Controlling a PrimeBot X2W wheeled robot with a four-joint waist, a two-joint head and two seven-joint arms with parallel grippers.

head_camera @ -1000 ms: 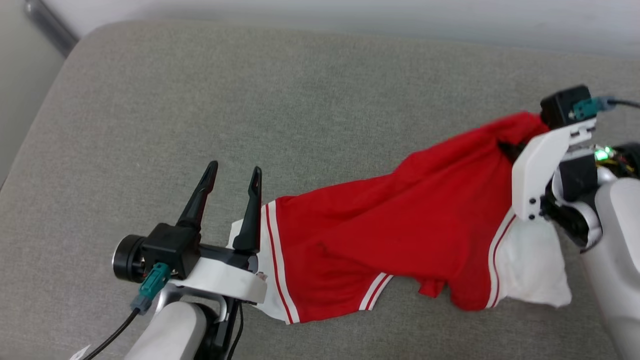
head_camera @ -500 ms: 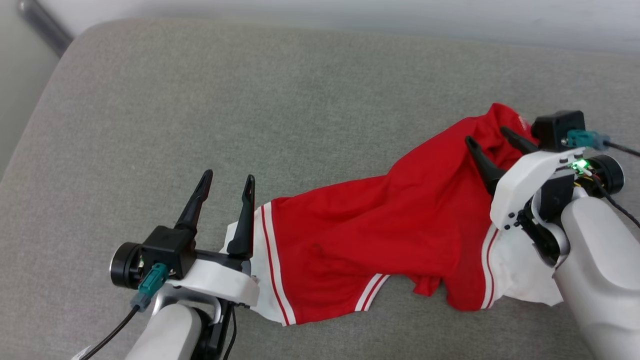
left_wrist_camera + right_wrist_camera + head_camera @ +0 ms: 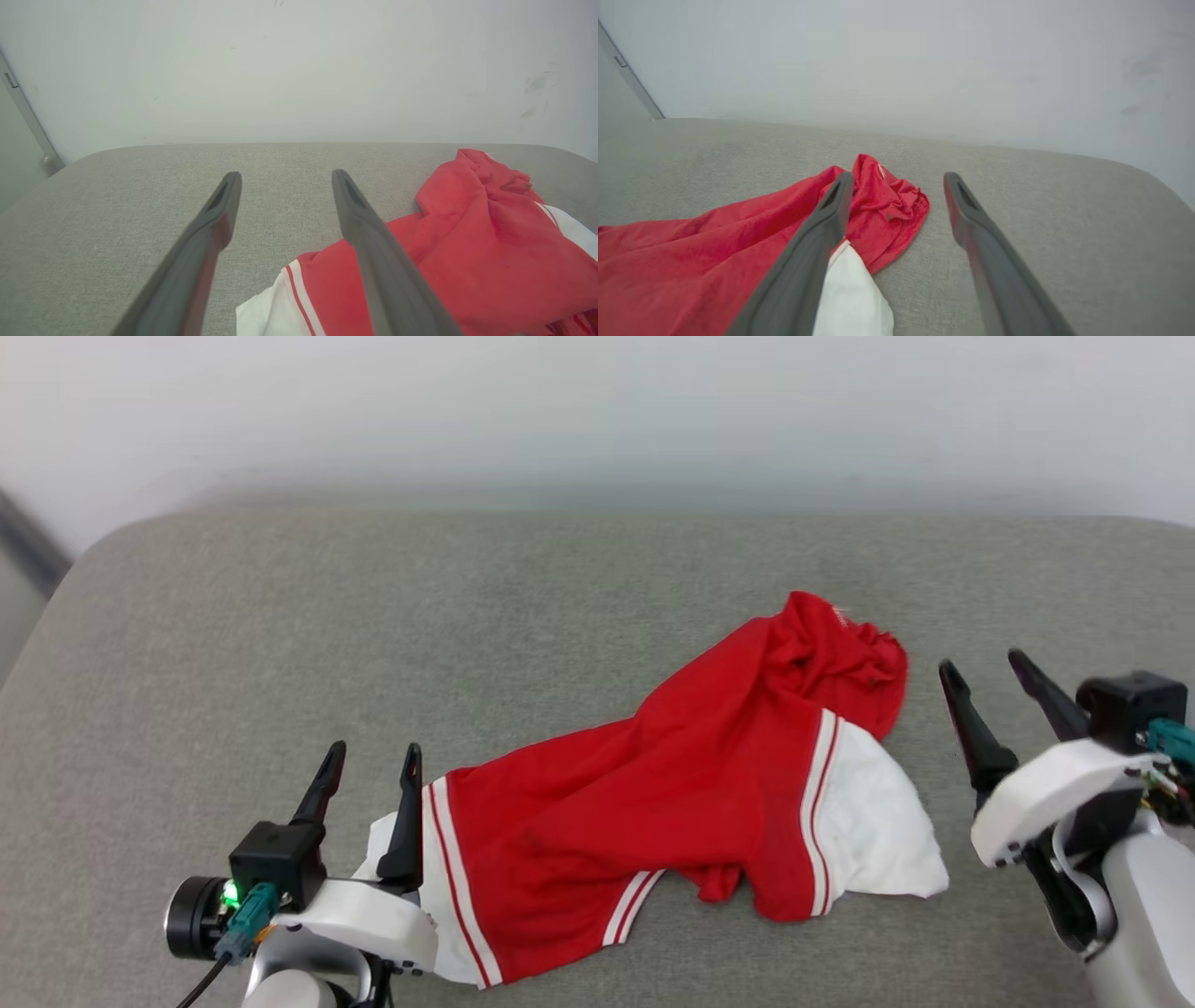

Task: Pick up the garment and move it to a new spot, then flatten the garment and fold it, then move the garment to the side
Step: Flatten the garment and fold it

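Observation:
The garment is a red shirt with white sleeve ends and red-white striped trim, lying rumpled across the grey cushioned surface. One white sleeve points right, the other lies at the lower left. My left gripper is open beside the garment's left end, nothing between its fingers. My right gripper is open just right of the bunched red top, apart from the cloth. The garment lies right of the left fingers, and the garment lies left of the right gripper.
A pale wall runs along the far edge of the grey surface. A dark strip stands at the far left corner. Bare grey surface lies behind and left of the garment.
My right gripper has opened and let go of the garment's top end, then drawn back to the right. The cloth has dropped onto the surface. The head camera has tilted up.

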